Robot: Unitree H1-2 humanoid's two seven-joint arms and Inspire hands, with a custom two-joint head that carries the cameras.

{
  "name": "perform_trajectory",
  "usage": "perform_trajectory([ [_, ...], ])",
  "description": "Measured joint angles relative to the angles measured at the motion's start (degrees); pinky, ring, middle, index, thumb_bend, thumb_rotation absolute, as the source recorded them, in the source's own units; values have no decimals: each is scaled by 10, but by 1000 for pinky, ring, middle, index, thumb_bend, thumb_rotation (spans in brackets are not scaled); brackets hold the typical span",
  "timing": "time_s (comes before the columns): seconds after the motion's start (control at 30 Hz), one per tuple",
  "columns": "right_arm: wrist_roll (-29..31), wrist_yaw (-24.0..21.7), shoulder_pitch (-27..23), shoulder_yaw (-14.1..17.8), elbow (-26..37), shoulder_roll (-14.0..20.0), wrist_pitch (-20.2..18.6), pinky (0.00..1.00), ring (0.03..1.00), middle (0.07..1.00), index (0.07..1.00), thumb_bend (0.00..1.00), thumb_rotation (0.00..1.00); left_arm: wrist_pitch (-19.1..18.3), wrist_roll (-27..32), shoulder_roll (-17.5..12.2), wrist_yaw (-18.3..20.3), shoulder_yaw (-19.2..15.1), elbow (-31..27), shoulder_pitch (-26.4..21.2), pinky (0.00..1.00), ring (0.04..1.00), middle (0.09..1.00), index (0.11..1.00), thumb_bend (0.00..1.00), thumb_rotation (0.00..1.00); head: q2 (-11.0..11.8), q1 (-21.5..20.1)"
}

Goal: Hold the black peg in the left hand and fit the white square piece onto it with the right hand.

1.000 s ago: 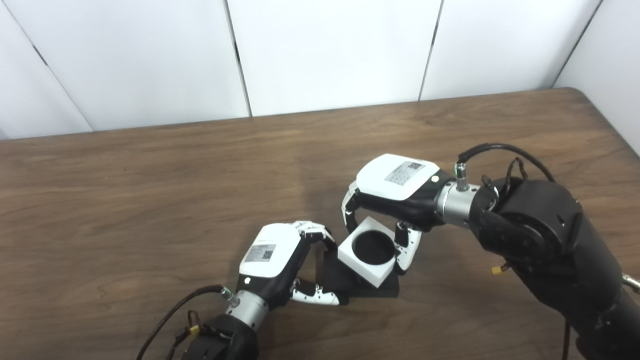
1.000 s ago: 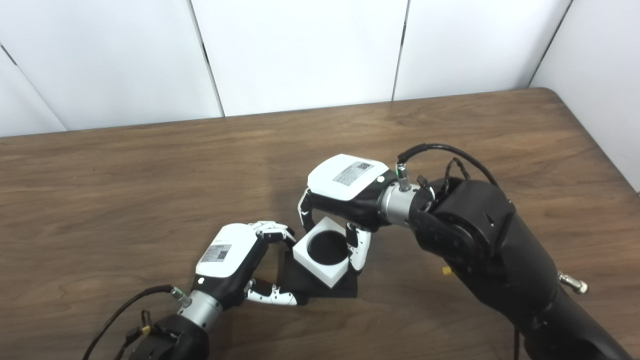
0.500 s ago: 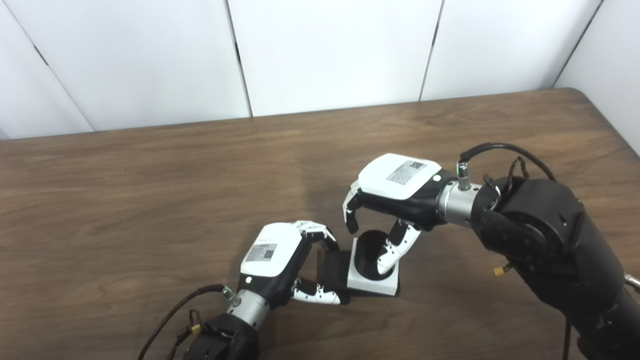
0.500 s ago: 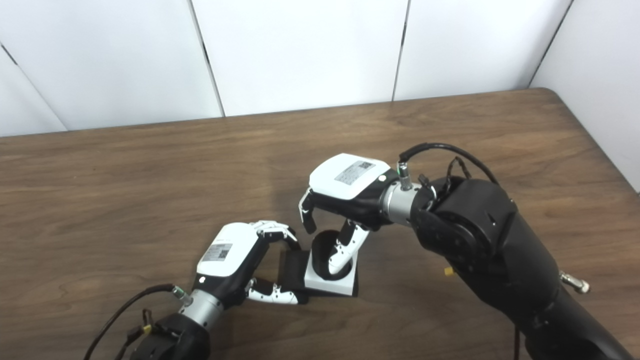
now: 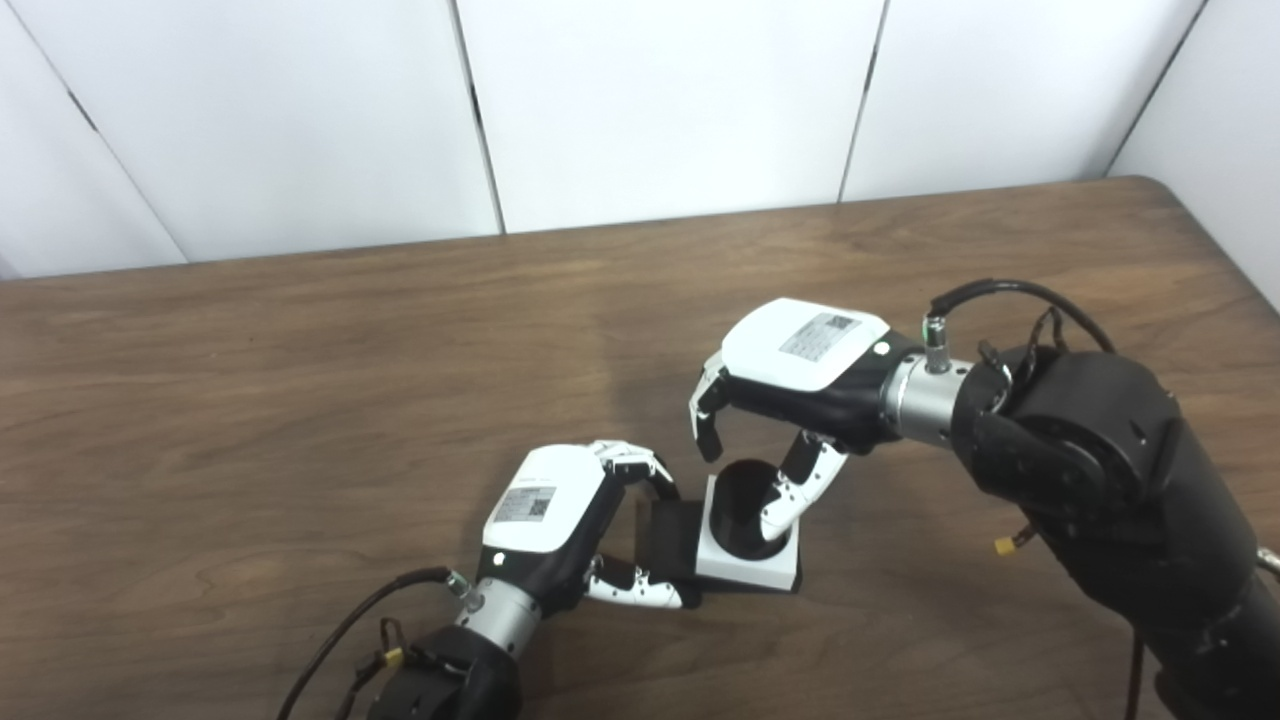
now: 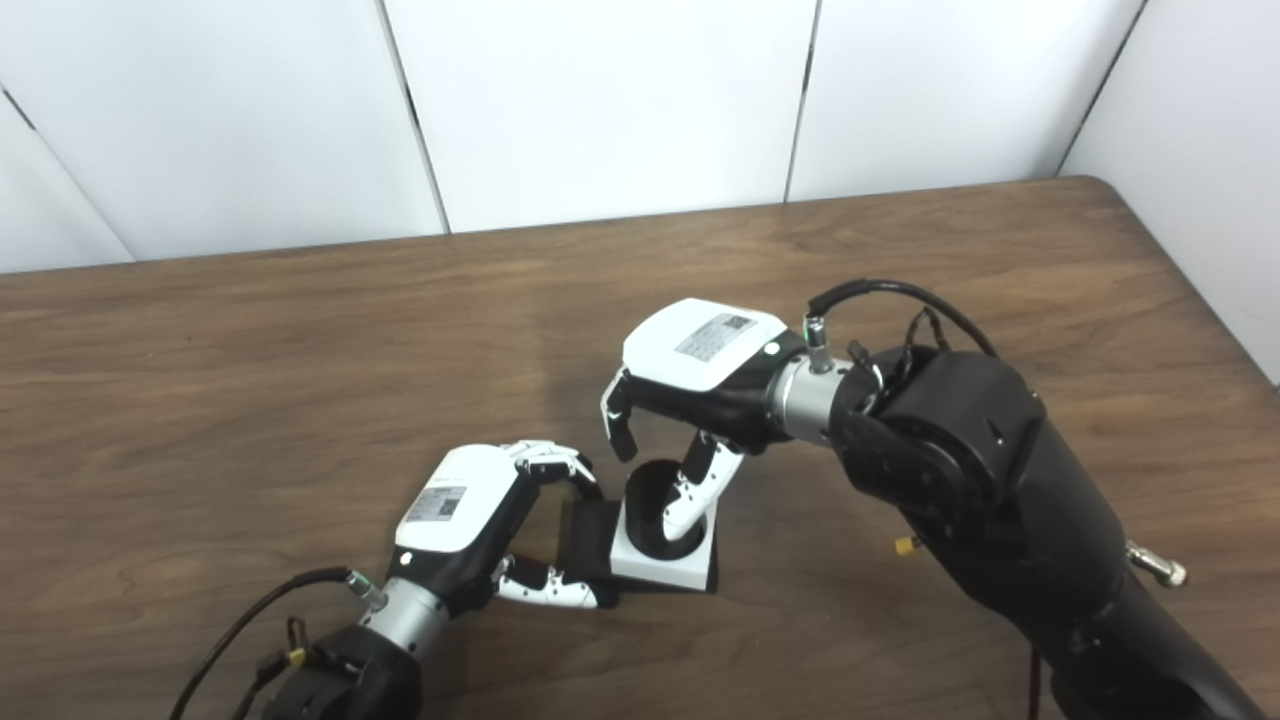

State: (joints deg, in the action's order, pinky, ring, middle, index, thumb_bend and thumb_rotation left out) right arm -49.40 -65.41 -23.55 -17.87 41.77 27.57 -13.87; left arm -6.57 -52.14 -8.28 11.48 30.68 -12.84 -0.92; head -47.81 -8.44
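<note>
The black peg (image 5: 733, 484) stands on its black square base (image 5: 670, 533) on the wooden table (image 5: 300, 380). My left hand (image 5: 553, 510) is shut on the base's left edge, fingers over the top and thumb along the front. The white square piece (image 5: 752, 568) sits low around the peg, flat on the base. My right hand (image 5: 795, 372) hovers just above it, open, holding nothing. Its thumb (image 5: 790, 488) hangs down in front of the peg's top, and its fingers (image 6: 618, 418) curl apart over the left side.
White wall panels (image 5: 650, 100) stand behind the table's far edge. The table's rounded corner (image 5: 1170, 190) lies at the back right. My bulky black right forearm (image 5: 1120, 500) covers the table's near right part.
The white piece, tilted in my right hand one second ago, has dropped flat around the peg. The right hand let go of it and has since risen slightly. The left hand stayed put.
</note>
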Motion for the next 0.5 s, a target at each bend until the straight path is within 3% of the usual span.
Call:
perform_trajectory([
  [0.23,12,12,1,11,0,-1,4,837,831,753,593,755,441,-1,-17,4,-6,-1,3,0,761,796,751,494,513,75,2,1],
  [0.5,18,30,3,22,0,-1,7,829,826,752,595,766,417,3,-26,29,-66,-20,29,6,719,771,746,495,501,101,1,4],
])
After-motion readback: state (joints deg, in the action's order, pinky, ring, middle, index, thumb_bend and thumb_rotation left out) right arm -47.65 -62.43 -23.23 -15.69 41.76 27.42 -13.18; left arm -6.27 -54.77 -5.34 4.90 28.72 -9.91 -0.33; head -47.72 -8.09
